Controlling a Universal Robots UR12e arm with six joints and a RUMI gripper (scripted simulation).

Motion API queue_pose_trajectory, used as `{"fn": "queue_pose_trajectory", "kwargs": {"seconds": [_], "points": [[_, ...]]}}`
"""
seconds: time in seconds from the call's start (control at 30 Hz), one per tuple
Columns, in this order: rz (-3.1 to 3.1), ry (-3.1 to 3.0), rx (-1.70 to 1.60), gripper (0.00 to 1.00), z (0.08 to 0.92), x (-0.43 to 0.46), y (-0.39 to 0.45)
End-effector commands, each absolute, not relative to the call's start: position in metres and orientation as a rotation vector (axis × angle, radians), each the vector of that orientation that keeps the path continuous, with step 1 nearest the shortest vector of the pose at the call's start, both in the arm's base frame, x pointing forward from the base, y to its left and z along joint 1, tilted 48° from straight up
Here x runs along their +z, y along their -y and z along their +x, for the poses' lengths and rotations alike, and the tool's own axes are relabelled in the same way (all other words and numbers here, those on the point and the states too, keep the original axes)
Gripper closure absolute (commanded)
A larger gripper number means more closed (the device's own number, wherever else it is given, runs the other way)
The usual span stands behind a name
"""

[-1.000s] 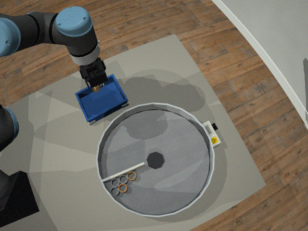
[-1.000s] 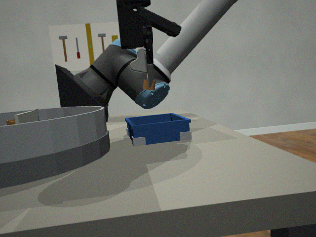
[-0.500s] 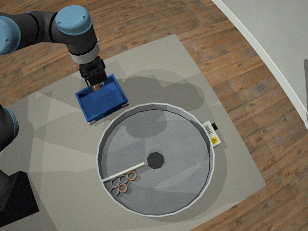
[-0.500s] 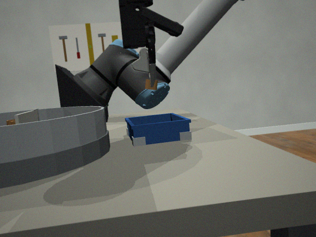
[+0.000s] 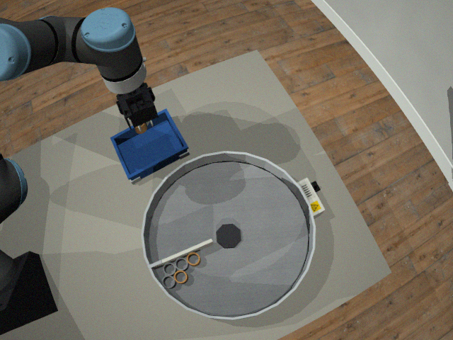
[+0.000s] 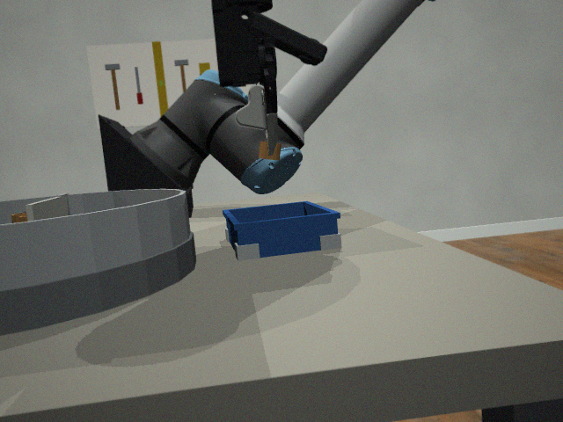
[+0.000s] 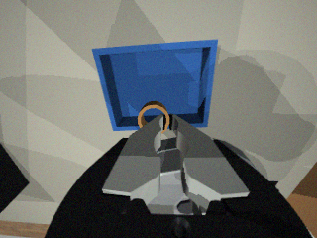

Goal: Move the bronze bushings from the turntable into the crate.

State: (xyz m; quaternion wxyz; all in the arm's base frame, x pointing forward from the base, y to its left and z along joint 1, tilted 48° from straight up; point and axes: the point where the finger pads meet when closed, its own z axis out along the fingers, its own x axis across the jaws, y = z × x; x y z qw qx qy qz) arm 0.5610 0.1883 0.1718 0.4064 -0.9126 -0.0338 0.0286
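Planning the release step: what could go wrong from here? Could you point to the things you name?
The claw (image 5: pixel 141 127) (image 6: pixel 271 152) (image 7: pixel 166 115) grips one bronze bushing (image 5: pixel 142 129) (image 6: pixel 262 150) (image 7: pixel 141 119) only by its wall, so it may swing or slip.
It hangs well above the blue crate (image 5: pixel 177 137) (image 6: pixel 281 220) (image 7: pixel 210 84); dropped from there, it could bounce.
It sits near one crate wall, so it might clip the rim.
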Motion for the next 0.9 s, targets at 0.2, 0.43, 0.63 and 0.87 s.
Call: {"fn": "queue_pose_trajectory", "kwargs": {"seconds": [0.2, 0.43, 0.63, 0.87], "points": [[-2.302, 0.085, 0.071, 1.0, 0.562, 0.172, -0.188], [-2.302, 0.085, 0.071, 1.0, 0.56, 0.163, -0.199], [-2.302, 0.085, 0.071, 1.0, 0.558, 0.143, -0.22], [-2.302, 0.085, 0.071, 1.0, 0.556, 0.126, -0.24]]}}
